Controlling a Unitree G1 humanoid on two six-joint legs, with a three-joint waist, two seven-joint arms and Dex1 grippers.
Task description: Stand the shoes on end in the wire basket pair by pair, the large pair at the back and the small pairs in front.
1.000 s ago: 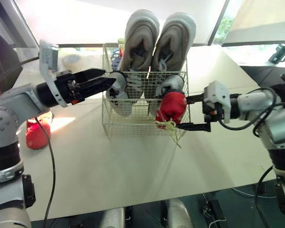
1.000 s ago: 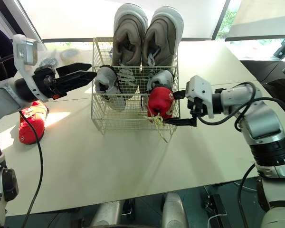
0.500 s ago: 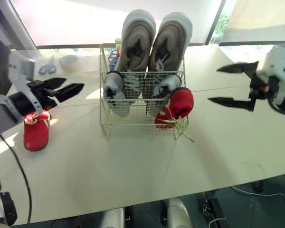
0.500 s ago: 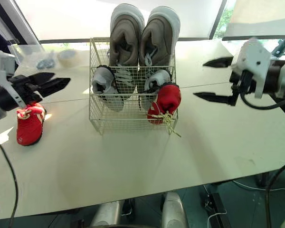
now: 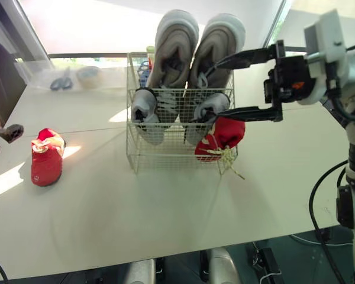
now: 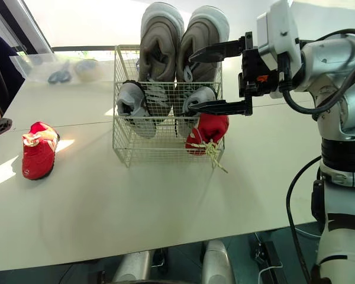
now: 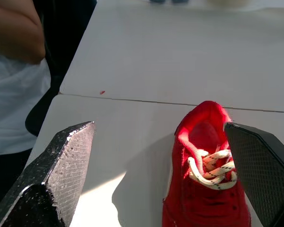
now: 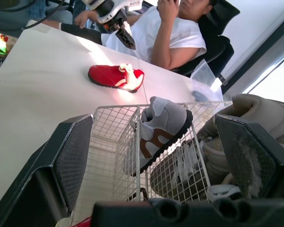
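The wire basket (image 5: 132, 155) holds a large beige pair (image 5: 176, 44) standing on end at the back. A small grey pair (image 5: 145, 112) stands in front of it. One small red shoe (image 5: 222, 136) leans at the basket's front right corner, its laces trailing onto the table. Its mate, the other red shoe (image 5: 46, 161), lies flat at the table's left. My right gripper (image 6: 191, 83) hangs open over the basket's right side, holding nothing. My left gripper (image 7: 158, 130) stands wide open just short of the left red shoe (image 7: 206, 179).
A person in a white shirt (image 8: 166, 34) sits at the table's left side, an arm (image 7: 14, 28) close to my left gripper. A clear bag with scissors and tape (image 5: 74, 78) lies at the back left. The table's front edge (image 5: 165, 257) runs near me.
My right gripper let go of the red shoe at the basket's corner, drew back, then rose over the basket. My left gripper withdrew from the basket to the left red shoe.
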